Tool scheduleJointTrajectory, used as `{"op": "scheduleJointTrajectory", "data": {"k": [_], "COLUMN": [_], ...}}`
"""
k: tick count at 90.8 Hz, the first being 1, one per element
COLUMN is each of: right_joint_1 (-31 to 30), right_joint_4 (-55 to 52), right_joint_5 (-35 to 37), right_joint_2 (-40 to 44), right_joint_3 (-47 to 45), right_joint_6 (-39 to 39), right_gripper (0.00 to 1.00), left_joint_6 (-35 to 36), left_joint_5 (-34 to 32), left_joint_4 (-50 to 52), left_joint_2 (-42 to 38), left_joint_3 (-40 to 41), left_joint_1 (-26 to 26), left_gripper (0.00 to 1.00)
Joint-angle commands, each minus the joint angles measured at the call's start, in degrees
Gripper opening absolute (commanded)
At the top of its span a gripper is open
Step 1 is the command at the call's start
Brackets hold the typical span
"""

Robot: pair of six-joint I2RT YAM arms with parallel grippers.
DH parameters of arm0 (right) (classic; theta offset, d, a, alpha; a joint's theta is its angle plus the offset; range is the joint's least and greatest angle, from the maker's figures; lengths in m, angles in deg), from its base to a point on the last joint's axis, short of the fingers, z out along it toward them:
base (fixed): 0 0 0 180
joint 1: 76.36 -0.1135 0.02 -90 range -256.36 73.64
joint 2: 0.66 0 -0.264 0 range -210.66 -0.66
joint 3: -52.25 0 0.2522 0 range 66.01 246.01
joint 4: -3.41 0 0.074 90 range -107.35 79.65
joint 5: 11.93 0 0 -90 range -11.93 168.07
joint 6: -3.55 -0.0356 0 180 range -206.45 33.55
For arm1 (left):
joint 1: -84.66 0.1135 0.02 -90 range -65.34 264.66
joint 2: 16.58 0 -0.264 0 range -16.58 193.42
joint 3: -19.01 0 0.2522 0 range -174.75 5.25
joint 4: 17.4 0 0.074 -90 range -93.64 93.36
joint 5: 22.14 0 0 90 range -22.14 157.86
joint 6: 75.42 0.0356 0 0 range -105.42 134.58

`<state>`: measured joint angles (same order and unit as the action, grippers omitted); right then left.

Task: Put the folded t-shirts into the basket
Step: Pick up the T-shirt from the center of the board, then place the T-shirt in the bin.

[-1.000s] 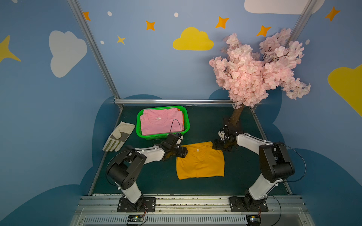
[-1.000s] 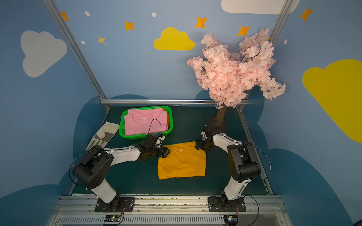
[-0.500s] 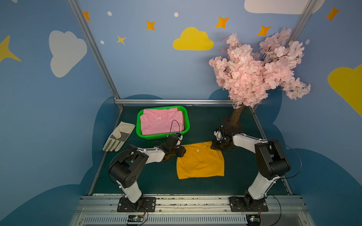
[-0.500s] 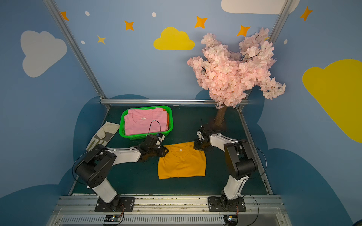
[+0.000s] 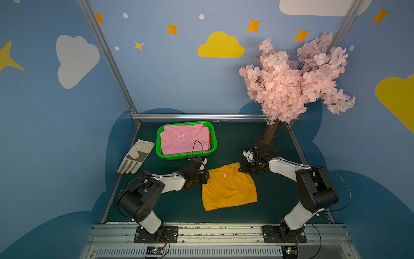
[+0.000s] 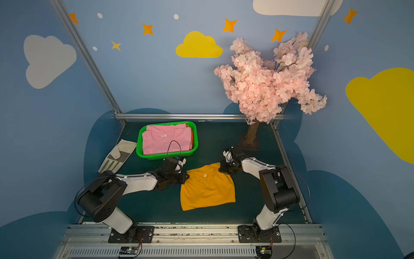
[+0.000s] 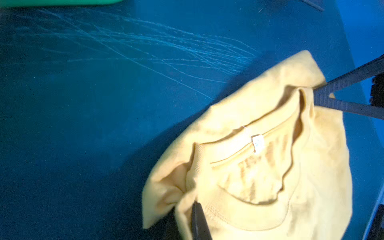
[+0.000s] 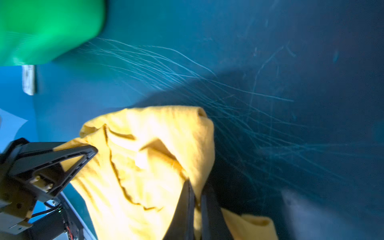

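Mustard cloth is all that is left outside the basket: in a top view the mustard t-shirt (image 5: 228,189) is seen lying on the table (image 5: 268,201), midway between its left and right edges and nearer the front edge than the green basket (image 5: 177,156). The basket stands toward the rear left corner with a pink t-shirt (image 5: 184,140) uppermost in it. The left gripper (image 5: 206,176) is closed on the mustard t-shirt's rear left corner and the right gripper (image 5: 242,169) on its rear right corner, both low over the table. In both top views the rest of the cloth is shown lying flat. From the left wrist, a dark finger (image 7: 197,218) is seen pressed into bunched cloth beside the collar, and nothing else is held. From the right wrist, the right gripper (image 8: 196,187) is seen shut with a fold of yellow cloth pinched between its fingers, the basket (image 8: 41,31) lying blurred beyond. The step in hand is judged to be the grasp of the last shirt. A level lift by both arms together is called for next. A carry toward the rear left corner and a lowering onto the pink t-shirt would follow, with the trailing front hem kept clear of the basket's rim.
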<state>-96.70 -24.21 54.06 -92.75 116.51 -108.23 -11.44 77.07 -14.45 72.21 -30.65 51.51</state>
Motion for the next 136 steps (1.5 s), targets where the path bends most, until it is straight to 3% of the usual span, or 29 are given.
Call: {"op": "scheduleJointTrajectory", "data": {"k": [1, 40, 65, 98, 136], "right_joint_1": [0.0, -6.43, -10.72, -15.72, -18.22], "right_joint_4": [2.83, -1.72, -2.51, 0.95, 0.51], "right_joint_5": [-0.61, 5.67, 9.04, 15.93, 17.85], "right_joint_2": [5.51, 16.18, 15.07, 2.67, -22.51], "right_joint_3": [-0.63, 7.35, 18.0, 39.01, 67.94], "right_joint_6": [-0.63, -2.8, -3.83, -4.5, -5.71], "right_gripper": [0.0, 0.0, 0.0, 0.0, 0.0], "left_joint_6": [-0.1, 2.72, 6.97, 10.87, 13.55], "left_joint_5": [0.79, 0.11, -1.42, 2.43, 6.6], "left_joint_4": [2.43, 14.06, 25.18, 33.47, 39.44], "left_joint_2": [-5.41, -24.93, -27.92, -19.78, -2.15], "left_joint_3": [0.06, -4.15, -15.56, -36.49, -55.46], "left_joint_1": [1.08, 5.8, 11.34, 24.71, 36.8], "left_gripper": [0.02, 0.02, 0.02, 0.02, 0.02]}}
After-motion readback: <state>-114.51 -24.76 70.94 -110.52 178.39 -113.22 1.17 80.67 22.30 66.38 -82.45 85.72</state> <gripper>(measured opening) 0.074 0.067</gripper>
